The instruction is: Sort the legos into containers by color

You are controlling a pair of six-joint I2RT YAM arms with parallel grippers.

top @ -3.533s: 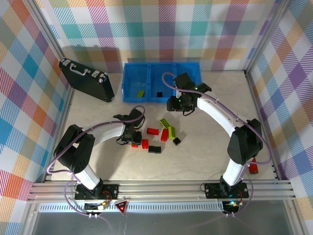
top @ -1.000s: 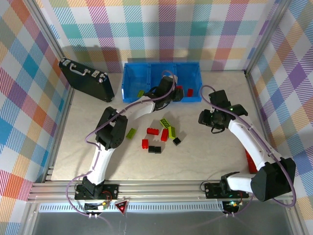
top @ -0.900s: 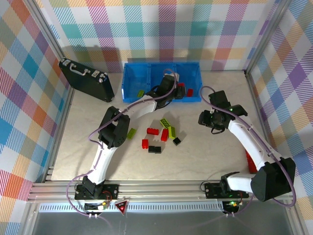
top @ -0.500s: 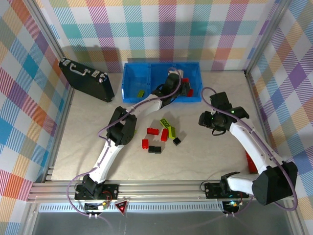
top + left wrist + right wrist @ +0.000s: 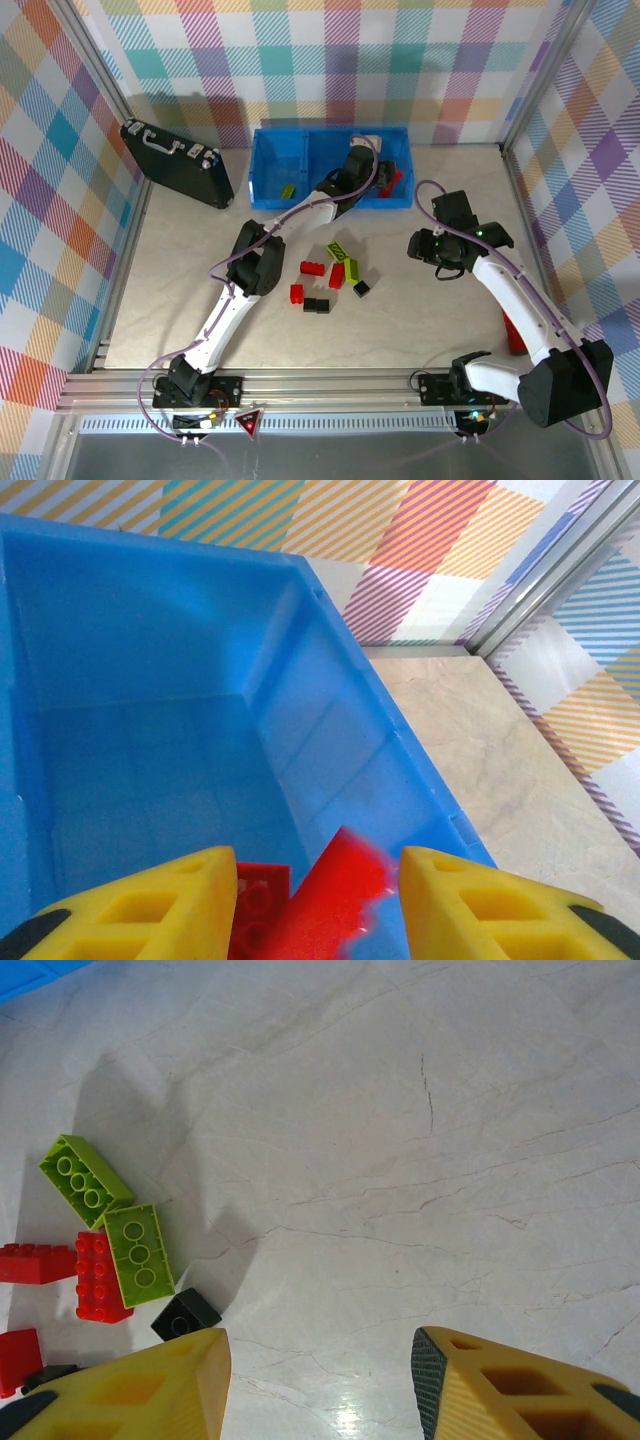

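Observation:
My left gripper (image 5: 374, 181) reaches over the right-hand container of the blue bin (image 5: 262, 168). In the left wrist view its yellow jaws (image 5: 318, 865) stand open, and a blurred red lego (image 5: 340, 895) drops free between them. Another red lego (image 5: 256, 910) lies on the bin floor (image 5: 150, 740). A lime lego (image 5: 288, 190) lies in the left container. Red (image 5: 313, 268), lime (image 5: 352, 269) and black (image 5: 316, 305) legos are scattered mid-table. My right gripper (image 5: 440, 250) hovers open to their right, with bare table between its fingers (image 5: 320, 1350). Lime (image 5: 138, 1253), red (image 5: 100, 1275) and black (image 5: 185, 1315) legos lie left of it.
A black briefcase (image 5: 177, 160) lies at the back left beside the bin. A red object (image 5: 517, 338) sits by the right wall behind my right arm. Aluminium frame posts and plaid walls close in the table.
My left gripper moved farther right over the bin's right container and opened, and the red lego it held dropped out. The right arm moved to the right.

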